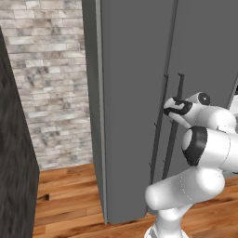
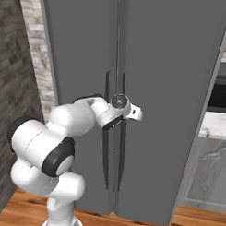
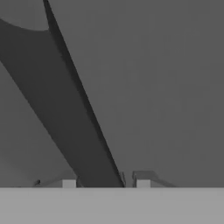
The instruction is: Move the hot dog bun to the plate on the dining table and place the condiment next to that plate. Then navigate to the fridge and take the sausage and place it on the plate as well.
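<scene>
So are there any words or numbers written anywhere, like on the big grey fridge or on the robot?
None: no words, numbers or signs can be read.
The fridge doors are plain grey.
The door handle and the brick wall carry no writing.
The gripper has no label that shows.

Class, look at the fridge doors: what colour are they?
Plain dark grey, flat and unpatterned, on the fridge. The right base view shows it best.

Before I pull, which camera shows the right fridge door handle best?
The right base view: the right door handle runs almost full length beside the seam, with the gripper at it. The left base view gives it obliquely, partly behind the arm. The hand view gives a close dark bar.
</scene>
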Controlling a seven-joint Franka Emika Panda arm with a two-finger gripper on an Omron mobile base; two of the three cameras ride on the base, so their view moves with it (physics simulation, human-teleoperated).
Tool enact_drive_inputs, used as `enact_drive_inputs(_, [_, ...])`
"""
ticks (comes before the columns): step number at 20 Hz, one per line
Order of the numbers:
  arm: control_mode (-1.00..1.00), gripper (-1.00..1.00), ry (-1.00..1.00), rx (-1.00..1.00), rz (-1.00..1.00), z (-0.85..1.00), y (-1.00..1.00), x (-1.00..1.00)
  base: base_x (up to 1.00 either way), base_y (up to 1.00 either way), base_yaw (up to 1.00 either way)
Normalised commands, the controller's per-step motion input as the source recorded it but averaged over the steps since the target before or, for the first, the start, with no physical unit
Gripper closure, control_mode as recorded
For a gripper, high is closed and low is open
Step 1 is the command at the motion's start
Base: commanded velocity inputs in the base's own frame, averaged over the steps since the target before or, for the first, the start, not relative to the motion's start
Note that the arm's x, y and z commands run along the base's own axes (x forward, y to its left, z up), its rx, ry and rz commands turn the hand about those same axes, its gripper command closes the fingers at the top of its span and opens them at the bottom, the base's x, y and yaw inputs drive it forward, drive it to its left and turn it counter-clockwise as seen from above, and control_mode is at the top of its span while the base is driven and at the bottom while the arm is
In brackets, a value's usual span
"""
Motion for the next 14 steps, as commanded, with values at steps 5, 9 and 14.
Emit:
enact_drive_inputs(5, [-1.00, 1.00, -0.03, 0.00, 0.00, 0.00, -0.11, -0.27, 0.00, 0.00, 0.00])
enact_drive_inputs(9, [-1.00, 1.00, -0.05, 0.00, 0.00, 0.07, -0.46, -0.58, 0.00, 0.00, 0.00])
enact_drive_inputs(14, [-1.00, 1.00, -0.01, 0.00, 0.00, 0.14, -0.83, -0.87, 0.00, 0.00, 0.00])
